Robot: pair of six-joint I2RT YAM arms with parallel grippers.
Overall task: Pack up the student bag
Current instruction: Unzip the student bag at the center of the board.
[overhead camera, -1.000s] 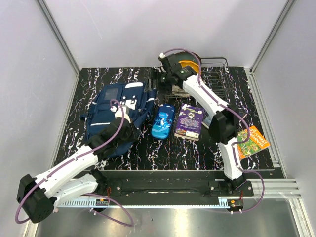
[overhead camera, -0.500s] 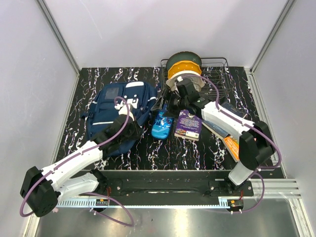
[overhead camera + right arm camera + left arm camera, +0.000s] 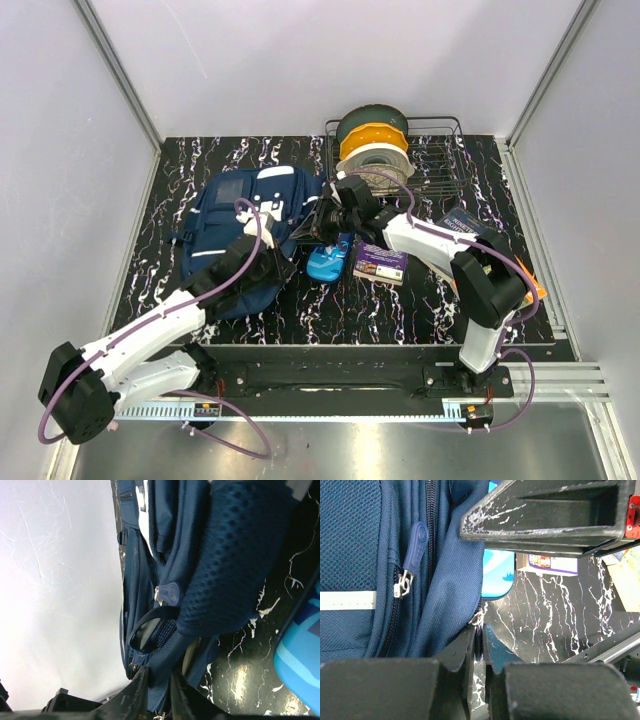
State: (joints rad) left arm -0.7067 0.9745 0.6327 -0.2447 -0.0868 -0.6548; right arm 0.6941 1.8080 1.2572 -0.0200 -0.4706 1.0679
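Observation:
The student bag [image 3: 240, 225], navy with white patches, lies on the left half of the table. My left gripper [image 3: 277, 262] is at its near right edge. In the left wrist view that gripper [image 3: 479, 630] is shut on a thin zipper pull whose metal ring [image 3: 477, 619] shows at the fingertips, with the bag's fabric [image 3: 365, 555] bunched beside it. My right gripper [image 3: 318, 224] is at the bag's right side. In the right wrist view its jaws [image 3: 160, 677] are shut on a navy webbing strap [image 3: 172, 655] of the bag [image 3: 225, 555].
A bright-blue pencil case [image 3: 325, 263] and a purple book [image 3: 380, 262] lie just right of the bag. A wire basket [image 3: 440, 150] with dishes stands at the back. A dark book [image 3: 462, 222] and an orange one [image 3: 536, 288] lie under the right arm.
The right arm swung from the basket at the back down to the bag's right side, and its jaws narrowed onto the strap. The left gripper stayed shut at the bag's edge.

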